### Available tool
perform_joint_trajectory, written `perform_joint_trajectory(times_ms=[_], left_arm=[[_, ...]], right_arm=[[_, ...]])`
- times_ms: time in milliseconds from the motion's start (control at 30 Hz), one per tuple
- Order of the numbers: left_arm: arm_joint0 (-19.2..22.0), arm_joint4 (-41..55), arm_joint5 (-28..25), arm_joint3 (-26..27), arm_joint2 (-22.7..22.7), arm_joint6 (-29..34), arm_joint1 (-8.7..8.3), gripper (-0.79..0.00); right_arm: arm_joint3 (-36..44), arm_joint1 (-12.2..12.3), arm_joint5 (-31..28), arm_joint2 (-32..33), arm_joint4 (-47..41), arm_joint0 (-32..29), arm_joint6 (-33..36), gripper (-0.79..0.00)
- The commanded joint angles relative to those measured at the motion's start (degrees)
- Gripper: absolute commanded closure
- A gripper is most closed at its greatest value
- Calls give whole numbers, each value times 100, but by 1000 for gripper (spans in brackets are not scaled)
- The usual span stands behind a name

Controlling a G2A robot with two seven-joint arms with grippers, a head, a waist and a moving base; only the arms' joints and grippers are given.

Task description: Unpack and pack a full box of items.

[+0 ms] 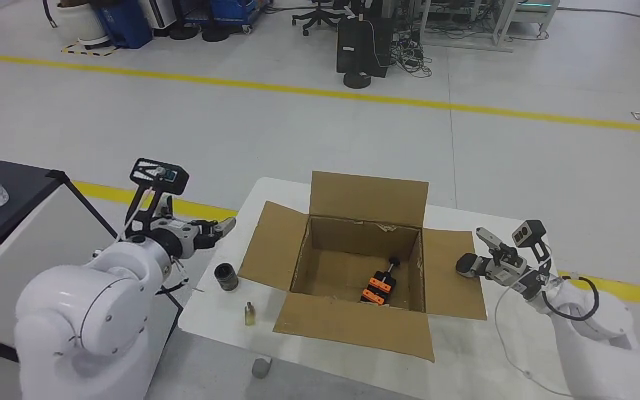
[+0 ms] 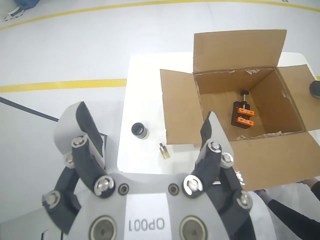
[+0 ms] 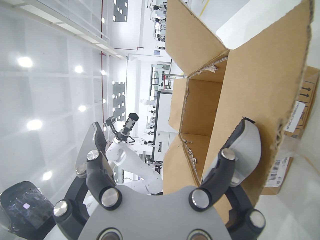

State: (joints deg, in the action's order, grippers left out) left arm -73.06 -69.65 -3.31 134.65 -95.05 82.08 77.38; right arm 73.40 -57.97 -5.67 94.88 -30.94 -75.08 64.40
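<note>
An open cardboard box point(image 1: 346, 211) stands in the middle of the white table point(image 1: 275, 190), all flaps folded out. On its floor lies a black vise with orange jaws point(image 1: 380, 285) point(image 2: 242, 114). A black cylinder point(image 1: 227, 277) point(image 2: 140, 130) and a small brass piece point(image 1: 249, 313) point(image 2: 164, 151) sit on the table left of the box. My left gripper point(image 1: 222, 229) point(image 2: 145, 110) hovers open and empty off the table's left edge. At the outer edge of the box's right flap point(image 3: 260, 81) is my right gripper point(image 1: 468, 265) point(image 3: 170, 128), open and empty.
A person's dark trouser legs and feet show beyond the box's front flap point(image 1: 355, 325). A small grey object point(image 1: 261, 368) lies on the floor by the table's front left corner. Yellow lines cross the floor around the table.
</note>
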Motion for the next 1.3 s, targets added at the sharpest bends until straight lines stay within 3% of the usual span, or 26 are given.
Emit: perform_joint_trajectory(times_ms=[0,300,1267], left_arm=[[-12,-15,-33,0,-52,77,-22,-785],[99,37,-165,0,190,226,-87,-785],[99,37,-165,0,190,226,-87,-785]], right_arm=[[0,0,0,0,0,0,0,-785],[0,0,0,0,0,0,0,-785],[0,0,0,0,0,0,0,-785]])
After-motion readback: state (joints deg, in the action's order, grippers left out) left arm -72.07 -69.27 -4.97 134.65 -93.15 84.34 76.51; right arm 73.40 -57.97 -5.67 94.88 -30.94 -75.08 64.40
